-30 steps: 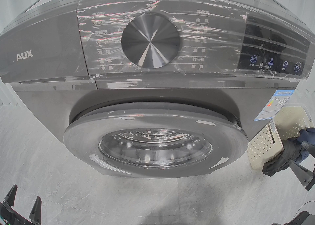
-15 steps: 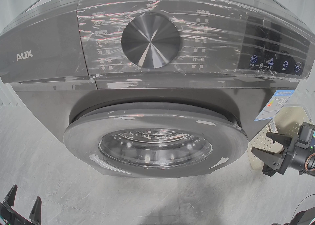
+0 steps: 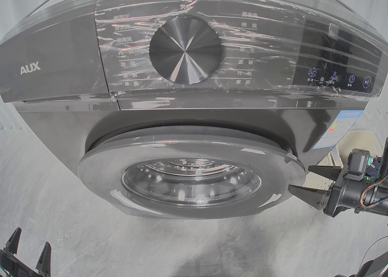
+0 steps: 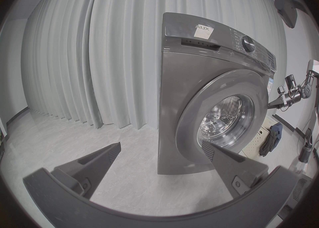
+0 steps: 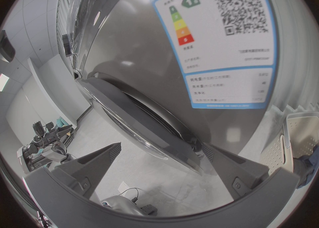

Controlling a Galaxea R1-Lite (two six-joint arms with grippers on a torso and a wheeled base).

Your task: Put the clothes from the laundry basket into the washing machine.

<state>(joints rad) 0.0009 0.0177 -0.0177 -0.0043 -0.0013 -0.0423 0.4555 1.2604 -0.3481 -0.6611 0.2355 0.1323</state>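
Right gripper [image 3: 300, 177] has swung in from the basket side over the last second and now sits at the right-hand rim of the door [image 3: 101, 168], fingers pointing across at it, spread wide with nothing between them. From its own wrist camera I can see the door edge running just ahead of the fingertips, not yet touched as far as I can tell. My left gripper [image 3: 31, 238] is parked low on the other side, also wide apart and holding nothing. The washing machine [image 3: 56, 128] is closed up, drum visible through the glass, so I read this as going for the door first; nothing can go in until it's open. That door looks rigid and smooth, and I'd expect a latch to resist, so I want a hooked hold behind the rim on this right side, not a pinch on the glossy face where I'd likely slip. The clothes [image 4: 270, 139] are dark pieces draped over the edge of the laundry basket [image 3: 363, 144], which stands on the floor just beside the machine's right flank. They look soft, light and limp, so they'll sag and trail; I'd pinch a bunched fold near the top of the drape, deep in the fingers, to keep a sleeve from snagging on the basket.
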